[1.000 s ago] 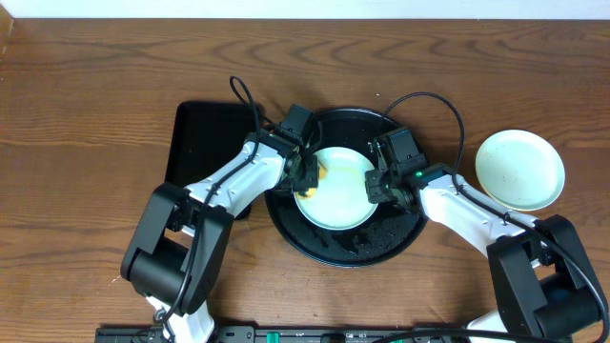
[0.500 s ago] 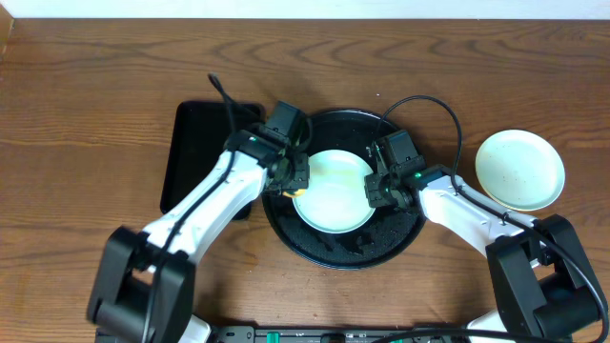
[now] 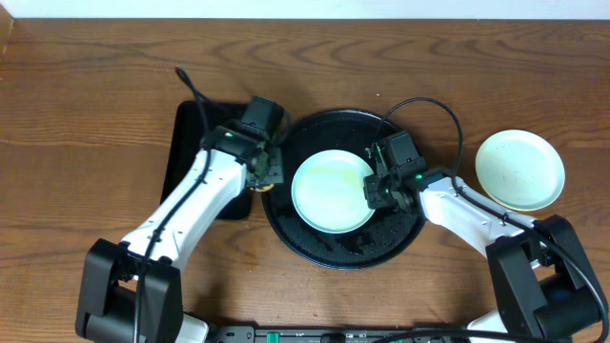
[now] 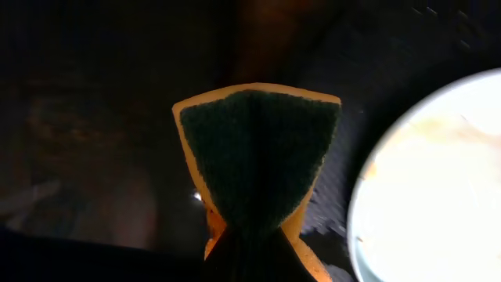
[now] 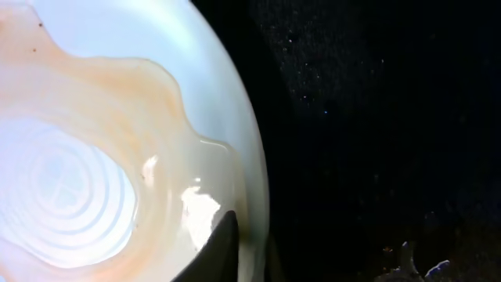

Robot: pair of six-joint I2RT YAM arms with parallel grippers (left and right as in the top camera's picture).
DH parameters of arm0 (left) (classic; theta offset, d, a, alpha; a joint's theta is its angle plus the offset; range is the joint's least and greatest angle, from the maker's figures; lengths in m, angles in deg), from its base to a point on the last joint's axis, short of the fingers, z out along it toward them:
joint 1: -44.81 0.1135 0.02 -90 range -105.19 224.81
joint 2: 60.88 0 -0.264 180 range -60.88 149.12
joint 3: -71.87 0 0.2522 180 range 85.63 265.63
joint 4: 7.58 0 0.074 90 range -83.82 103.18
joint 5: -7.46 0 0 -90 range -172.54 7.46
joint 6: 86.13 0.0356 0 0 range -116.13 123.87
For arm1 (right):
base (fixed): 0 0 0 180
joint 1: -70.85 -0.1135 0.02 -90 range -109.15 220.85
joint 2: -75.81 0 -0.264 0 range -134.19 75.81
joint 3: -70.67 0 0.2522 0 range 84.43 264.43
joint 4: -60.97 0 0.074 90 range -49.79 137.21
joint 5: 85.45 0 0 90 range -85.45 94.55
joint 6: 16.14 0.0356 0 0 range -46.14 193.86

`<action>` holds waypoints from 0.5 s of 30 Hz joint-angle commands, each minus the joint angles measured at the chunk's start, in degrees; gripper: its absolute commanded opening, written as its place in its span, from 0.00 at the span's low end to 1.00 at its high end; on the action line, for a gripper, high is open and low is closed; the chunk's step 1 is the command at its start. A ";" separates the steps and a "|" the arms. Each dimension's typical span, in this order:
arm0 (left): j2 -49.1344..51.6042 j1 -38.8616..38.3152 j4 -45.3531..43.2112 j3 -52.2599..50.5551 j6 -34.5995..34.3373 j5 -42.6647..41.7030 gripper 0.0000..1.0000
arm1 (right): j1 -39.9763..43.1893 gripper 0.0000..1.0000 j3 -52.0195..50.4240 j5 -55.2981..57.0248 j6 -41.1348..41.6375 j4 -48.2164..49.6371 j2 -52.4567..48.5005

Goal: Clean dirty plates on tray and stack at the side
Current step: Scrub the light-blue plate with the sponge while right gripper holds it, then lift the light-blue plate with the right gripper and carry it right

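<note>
A pale aqua plate (image 3: 332,190) lies in the round black tray (image 3: 343,250). It also shows in the right wrist view (image 5: 117,157), with a thin tan film on it, and at the right edge of the left wrist view (image 4: 438,180). My right gripper (image 3: 375,191) is shut on the plate's right rim (image 5: 254,235). My left gripper (image 3: 268,173) is over the tray's left rim, left of the plate, shut on a folded yellow sponge with a dark green scrub face (image 4: 254,157). Another plate (image 3: 519,170), pale, sits on the table at the right.
A rectangular black tray (image 3: 195,143) lies left of the round tray, under my left arm. Wet specks and crumbs dot the round tray's floor (image 3: 376,238). Bare wooden table (image 3: 86,124) surrounds both trays.
My left gripper has drawn the sponge leftward off the plate to the tray's left rim. The right gripper and the plate have stayed put.
</note>
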 commanded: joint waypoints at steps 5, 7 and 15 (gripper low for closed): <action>-0.74 1.73 0.48 -0.48 -0.15 1.49 0.08 | -0.57 0.01 -1.60 -0.66 0.72 0.68 -0.70; -0.72 1.73 0.70 -0.52 -0.13 1.49 0.08 | -0.50 0.01 -1.57 -0.59 0.70 1.55 -0.66; -0.72 1.73 0.68 -0.52 -0.11 1.53 0.08 | -0.02 0.01 0.94 8.46 -1.03 0.22 5.73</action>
